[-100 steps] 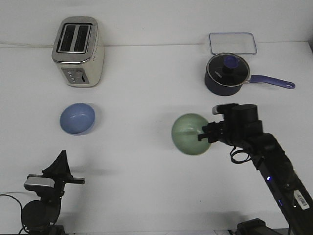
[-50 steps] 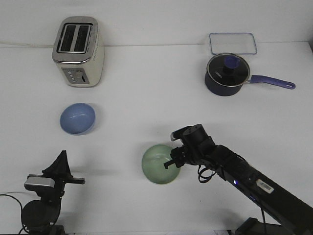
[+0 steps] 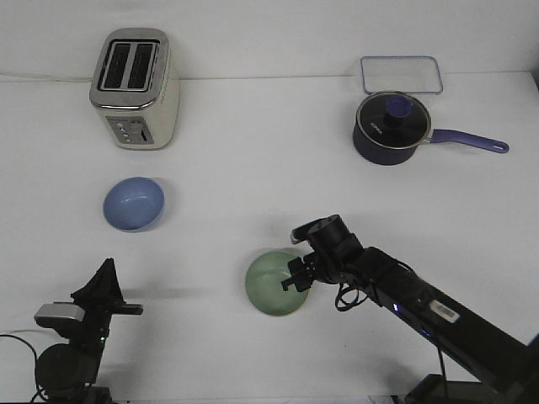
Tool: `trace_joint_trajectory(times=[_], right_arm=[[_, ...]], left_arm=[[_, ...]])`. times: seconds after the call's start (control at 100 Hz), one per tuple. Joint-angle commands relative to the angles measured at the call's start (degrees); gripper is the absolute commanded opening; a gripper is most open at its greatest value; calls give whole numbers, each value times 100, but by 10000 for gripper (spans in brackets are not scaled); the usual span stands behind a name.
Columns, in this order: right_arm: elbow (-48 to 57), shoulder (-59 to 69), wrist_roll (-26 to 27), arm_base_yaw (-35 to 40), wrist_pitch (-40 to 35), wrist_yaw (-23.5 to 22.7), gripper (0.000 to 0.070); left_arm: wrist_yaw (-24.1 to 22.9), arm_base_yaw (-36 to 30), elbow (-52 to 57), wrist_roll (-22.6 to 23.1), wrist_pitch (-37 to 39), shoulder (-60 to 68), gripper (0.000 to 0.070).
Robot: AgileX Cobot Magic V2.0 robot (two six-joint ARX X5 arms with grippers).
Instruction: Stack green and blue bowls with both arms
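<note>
White tabletop (image 3: 253, 160) bearing three non-task items. Far left: a cream and silver two-slot toaster (image 3: 135, 88), upright, slots facing up, controls on its near end. Far right: a dark navy saucepan (image 3: 392, 128) with a glass lid, dark knob and a purple handle (image 3: 470, 140) pointing right. Just behind the saucepan: a clear rectangular container lid (image 3: 402, 74) with a blue rim, lying flat; whether it touches the saucepan cannot be told. Toaster and saucepan stand well apart.
</note>
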Motion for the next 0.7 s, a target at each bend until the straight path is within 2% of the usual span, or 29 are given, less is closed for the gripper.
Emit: trace_joint_trajectory(times=[0.0, 0.1, 0.19, 0.33, 0.52, 0.56, 0.66, 0.69], right_arm=[[267, -328, -229, -72, 81, -2, 296], [391, -872, -424, -343, 109, 7, 296], [393, -1309, -688, -667, 249, 68, 295], [286, -1792, -940, -1091, 446, 168, 295], [-654, -2417, -925, -1357, 1080, 188, 295], [-892, -2507, -927, -1373, 1217, 190, 295], [-1370, -2643, -861, -1386, 1429, 164, 295], [-1475, -2667, -815, -1386, 1427, 144, 295]], left_arm=[[-173, -11, 380, -337, -151, 76, 12], [-564, -11, 1060, -407, -892, 487, 13], [-667, -2, 1722, -402, -1432, 1167, 13], [-651, 61, 2907, -345, -2214, 2774, 13], [-271, 249, 4638, 205, -3335, 5141, 31], [-192, 302, 4953, 238, -3477, 5556, 114], [37, 459, 5602, 240, -3639, 6413, 516], [92, 525, 5757, 243, -3646, 6623, 601]])
